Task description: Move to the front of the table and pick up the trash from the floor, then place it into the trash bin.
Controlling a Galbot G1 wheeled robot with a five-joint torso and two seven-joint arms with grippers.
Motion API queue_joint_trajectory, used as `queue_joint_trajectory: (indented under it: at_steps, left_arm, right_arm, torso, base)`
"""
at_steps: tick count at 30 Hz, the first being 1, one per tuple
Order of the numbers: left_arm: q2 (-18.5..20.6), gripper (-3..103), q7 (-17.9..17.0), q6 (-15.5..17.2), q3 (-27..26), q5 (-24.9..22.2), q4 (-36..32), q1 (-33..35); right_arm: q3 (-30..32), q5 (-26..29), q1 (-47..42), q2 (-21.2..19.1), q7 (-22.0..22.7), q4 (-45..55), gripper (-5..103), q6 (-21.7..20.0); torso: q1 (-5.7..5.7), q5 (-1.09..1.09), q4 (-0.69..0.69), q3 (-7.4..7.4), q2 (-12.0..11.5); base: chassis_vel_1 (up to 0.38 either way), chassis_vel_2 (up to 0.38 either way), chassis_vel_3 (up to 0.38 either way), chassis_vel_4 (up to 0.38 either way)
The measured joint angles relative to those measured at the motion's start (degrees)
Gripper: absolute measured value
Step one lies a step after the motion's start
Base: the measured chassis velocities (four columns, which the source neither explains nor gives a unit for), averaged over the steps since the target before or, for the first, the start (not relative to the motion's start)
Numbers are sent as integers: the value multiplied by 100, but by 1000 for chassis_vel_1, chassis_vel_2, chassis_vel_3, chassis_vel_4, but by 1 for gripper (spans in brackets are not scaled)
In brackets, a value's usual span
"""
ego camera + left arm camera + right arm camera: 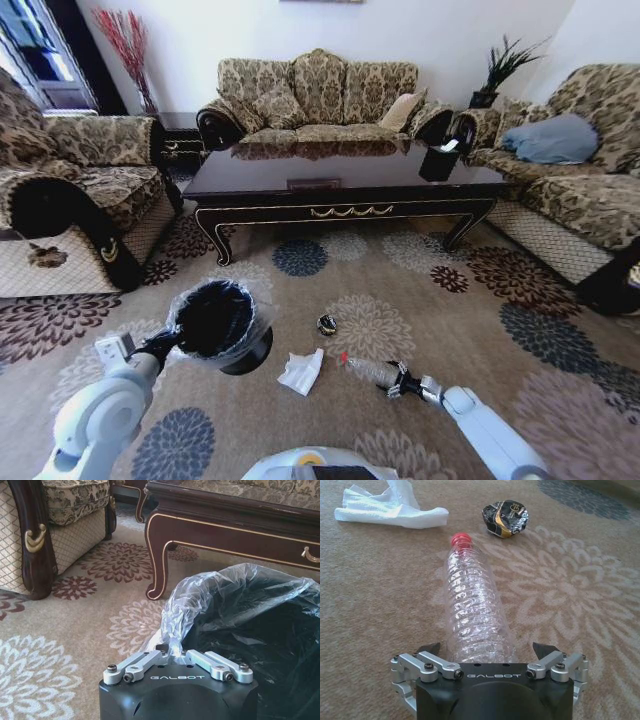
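Right gripper (490, 655) down at carpet, jaws apart, straddling base end of bottle (476, 612). Bottle lies flat, long axis straight out from jaws, red cap far end. Tissue (390, 510) and dark wrapper ball (505, 518) just past cap. Judging: right arm nearer, closing across bottle's width should do. Left gripper (170, 650) clamped on liner of trash bin (215, 320), bin beyond tissue from bottle.

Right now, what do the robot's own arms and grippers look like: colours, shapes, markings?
Both arms have smooth, rounded white shells. The left gripper and right gripper match: a glossy black block body printed GALBOT in white, with silver metal linkage bars fixed by dark screws. The right one's fingertips are dark and pointed. No loose cables are visible.
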Motion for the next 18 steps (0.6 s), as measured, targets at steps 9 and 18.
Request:
queue_joint_trajectory:
  at_steps: [9,18]
  left_arm:
    - [4,3,4,3,32,10,41,-15]
    - [25,3,6,3,36,11,55,-20]
  right_arm:
    - [-23,21,249,90,64,-298,102,3]
    - [-76,88,235,25,-38,-229,88,54]
  torso:
    - [0,0,1,0,0]
    - [0,2,2,0,0]
  base:
    - [0,0,0,0]
    - [0,0,0,0]
